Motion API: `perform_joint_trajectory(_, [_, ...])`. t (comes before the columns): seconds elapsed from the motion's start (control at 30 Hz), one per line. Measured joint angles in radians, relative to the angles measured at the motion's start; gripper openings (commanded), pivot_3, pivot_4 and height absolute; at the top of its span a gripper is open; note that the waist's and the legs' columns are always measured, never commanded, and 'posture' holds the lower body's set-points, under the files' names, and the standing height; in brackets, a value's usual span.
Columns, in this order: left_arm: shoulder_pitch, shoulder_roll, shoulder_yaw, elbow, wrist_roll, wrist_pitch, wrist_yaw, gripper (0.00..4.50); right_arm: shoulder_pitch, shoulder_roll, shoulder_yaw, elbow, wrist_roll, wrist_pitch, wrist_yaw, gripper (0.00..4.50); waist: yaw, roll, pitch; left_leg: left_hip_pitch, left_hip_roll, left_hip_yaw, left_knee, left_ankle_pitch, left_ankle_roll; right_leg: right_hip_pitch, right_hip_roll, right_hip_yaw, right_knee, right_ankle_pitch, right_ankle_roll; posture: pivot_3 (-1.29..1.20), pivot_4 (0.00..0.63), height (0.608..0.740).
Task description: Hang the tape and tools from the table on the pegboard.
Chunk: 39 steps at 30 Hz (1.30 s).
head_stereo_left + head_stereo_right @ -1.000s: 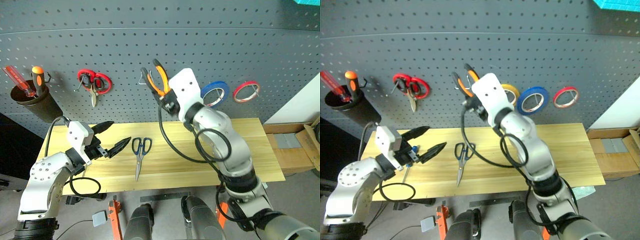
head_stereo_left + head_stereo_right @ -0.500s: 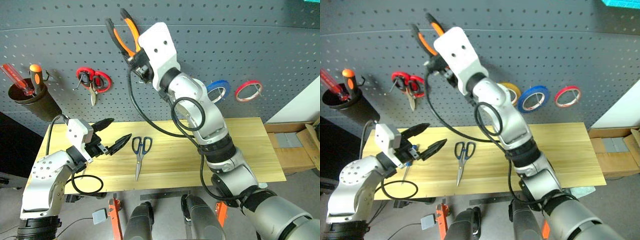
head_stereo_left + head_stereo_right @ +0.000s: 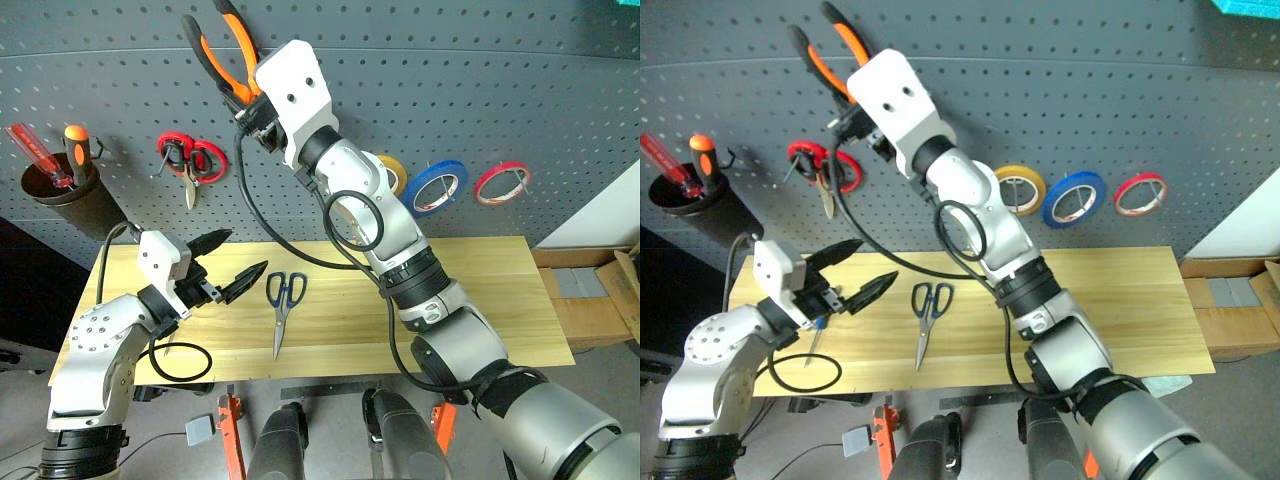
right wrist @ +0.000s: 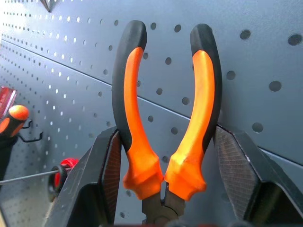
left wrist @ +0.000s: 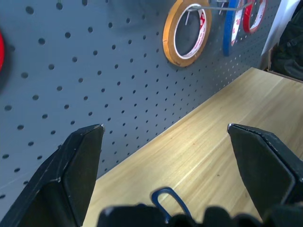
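High against the pegboard [image 3: 520,90], the right gripper [image 3: 250,100] had risen leftward, still pinching the pliers [image 3: 222,50], likely seeking a hook; the left gripper [image 3: 228,265] stayed spread above the table [image 3: 480,300] near the scissors [image 3: 281,305].

A white wall [image 3: 605,195] stands at 3 o'clock, beside the dark panel. Under it, at 4 o'clock, brown cardboard boxes [image 3: 600,290] lie on the floor, with a grey piece on top. The floor [image 3: 330,385] under the furniture is grey. At 9 o'clock a dark, shadowed area [image 3: 25,290] is seen. The light is soft and even.
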Motion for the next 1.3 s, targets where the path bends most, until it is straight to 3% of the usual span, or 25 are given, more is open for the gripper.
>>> perform_joint_trajectory(0.57, [-0.029,-0.016,-0.006,0.008,0.010,-0.023,0.002,4.50,0.004,-0.016,-0.003,0.155,-0.055,-0.257,-0.022,2.54,0.002,-0.002,0.003,-0.002,0.000,-0.002,0.000,0.000,0.000,-0.001,-0.001,0.000,0.000,0.000,0.000,-0.03,0.281,0.740])
perform_joint_trajectory(1.3, [-0.062,-0.027,-0.042,0.020,0.036,-0.042,0.003,4.50,0.097,-0.055,0.005,0.249,-0.121,-0.361,-0.071,2.54,0.002,-0.002,0.003,-0.003,0.000,-0.002,0.000,0.000,0.000,-0.002,-0.001,0.000,0.000,0.000,-0.001,-0.04,0.283,0.740])
